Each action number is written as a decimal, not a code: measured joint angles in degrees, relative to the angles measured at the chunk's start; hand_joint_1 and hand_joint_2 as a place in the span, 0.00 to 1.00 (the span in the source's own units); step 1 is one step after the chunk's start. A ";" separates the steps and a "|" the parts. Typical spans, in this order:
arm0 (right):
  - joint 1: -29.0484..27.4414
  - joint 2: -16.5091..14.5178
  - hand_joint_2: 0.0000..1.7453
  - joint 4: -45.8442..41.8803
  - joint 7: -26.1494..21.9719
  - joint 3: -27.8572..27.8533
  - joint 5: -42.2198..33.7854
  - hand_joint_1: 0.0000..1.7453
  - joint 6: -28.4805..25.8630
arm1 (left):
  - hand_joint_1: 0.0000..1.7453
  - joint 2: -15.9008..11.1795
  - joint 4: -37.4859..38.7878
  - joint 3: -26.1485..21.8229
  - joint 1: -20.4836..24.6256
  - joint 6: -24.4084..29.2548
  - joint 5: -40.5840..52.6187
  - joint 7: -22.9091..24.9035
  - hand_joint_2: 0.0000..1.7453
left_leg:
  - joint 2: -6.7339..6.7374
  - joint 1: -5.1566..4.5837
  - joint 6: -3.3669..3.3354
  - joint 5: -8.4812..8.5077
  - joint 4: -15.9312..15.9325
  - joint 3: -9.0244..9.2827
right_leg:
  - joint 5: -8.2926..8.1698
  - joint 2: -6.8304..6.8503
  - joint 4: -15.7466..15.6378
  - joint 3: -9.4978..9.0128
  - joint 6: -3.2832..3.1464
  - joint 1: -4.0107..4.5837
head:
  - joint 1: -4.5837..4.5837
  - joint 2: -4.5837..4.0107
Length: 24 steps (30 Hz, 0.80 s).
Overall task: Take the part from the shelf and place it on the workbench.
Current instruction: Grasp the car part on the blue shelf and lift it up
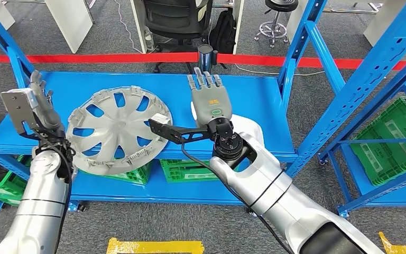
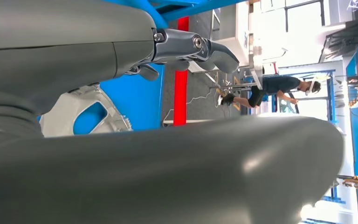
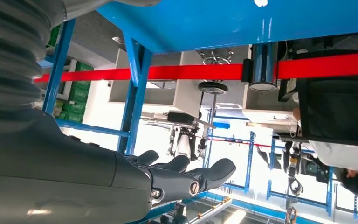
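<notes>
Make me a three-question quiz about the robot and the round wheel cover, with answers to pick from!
1. Where is the wheel cover?
A. on the blue shelf
B. on the floor
C. in a green crate

2. What colour is the tape behind the shelf?
A. yellow
B. red
C. white

3. What is the right hand doing?
A. gripping the cover
B. holding a crate
C. held flat and open, holding nothing

Answers:
1 A, the cover lies on the blue board, its edge hanging over the front.
2 B, a red band runs across the floor side.
3 C, its fingers point straight out, to the right of the cover.
</notes>
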<state>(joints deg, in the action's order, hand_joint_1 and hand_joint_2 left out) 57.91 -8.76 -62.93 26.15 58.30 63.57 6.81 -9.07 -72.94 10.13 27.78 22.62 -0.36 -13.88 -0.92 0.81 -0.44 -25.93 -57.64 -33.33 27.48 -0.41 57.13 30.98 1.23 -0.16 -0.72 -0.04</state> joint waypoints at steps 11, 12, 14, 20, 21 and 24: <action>0.01 -2.55 1.00 0.02 -2.14 0.72 0.86 0.00 -1.68 | 0.00 -0.20 -0.04 -0.72 0.06 -0.51 -0.82 -0.05 0.00 | -0.01 0.00 0.00 0.00 0.00 -0.01 | 0.00 0.00 0.02 0.01 0.00 0.01 | 0.02 0.00; 0.02 -2.74 1.00 0.02 -2.21 0.78 0.84 0.00 -1.67 | 0.00 -0.21 -0.06 -0.81 0.06 -0.51 -0.83 -0.07 0.00 | -0.01 -0.04 -0.01 -0.01 -0.05 -0.03 | -0.02 0.01 -0.02 0.01 0.02 -0.03 | 0.02 0.00; 0.03 -3.00 1.00 0.02 -2.35 0.93 0.71 0.00 -1.62 | 0.00 -0.31 -0.10 -0.92 0.02 -0.55 -0.83 -0.09 0.00 | -0.02 -0.12 -0.04 -0.03 -0.16 -0.10 | -0.08 0.01 -0.10 0.03 0.08 -0.12 | 0.04 0.00; 0.27 -3.52 1.00 0.01 -2.49 1.56 0.08 0.00 -0.91 | 0.00 -0.78 -0.78 -1.23 -0.01 -0.85 -0.79 -0.09 0.00 | 0.02 0.04 -0.63 0.25 0.25 -0.08 | 0.32 0.02 0.52 0.86 0.71 -0.26 | 0.06 0.00; 0.46 -3.56 1.00 0.01 -2.49 1.70 0.01 0.00 -0.82 | 0.00 -0.83 -0.97 -1.29 0.03 -0.91 -0.78 -0.09 0.00 | 0.04 0.15 -0.84 0.38 0.54 0.03 | 1.22 0.03 2.35 1.94 0.83 -0.23 | -0.11 0.00; 0.75 -3.68 1.00 0.00 -2.50 2.12 -0.14 0.00 -0.56 | 0.00 -0.95 -1.27 -1.38 -0.09 -1.08 -0.76 -0.09 0.00 | 0.02 0.13 -1.07 0.42 0.76 0.04 | 4.92 0.06 13.37 8.04 0.80 -0.22 | -0.60 0.00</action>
<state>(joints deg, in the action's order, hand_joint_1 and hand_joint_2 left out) 58.66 -12.44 -62.93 23.65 60.42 63.43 6.25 -10.02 -74.21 8.75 27.69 21.54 -1.11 -13.97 -0.89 0.94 -1.50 -25.51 -56.88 -33.30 32.40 -0.35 70.50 39.02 2.03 -0.38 -1.32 -0.04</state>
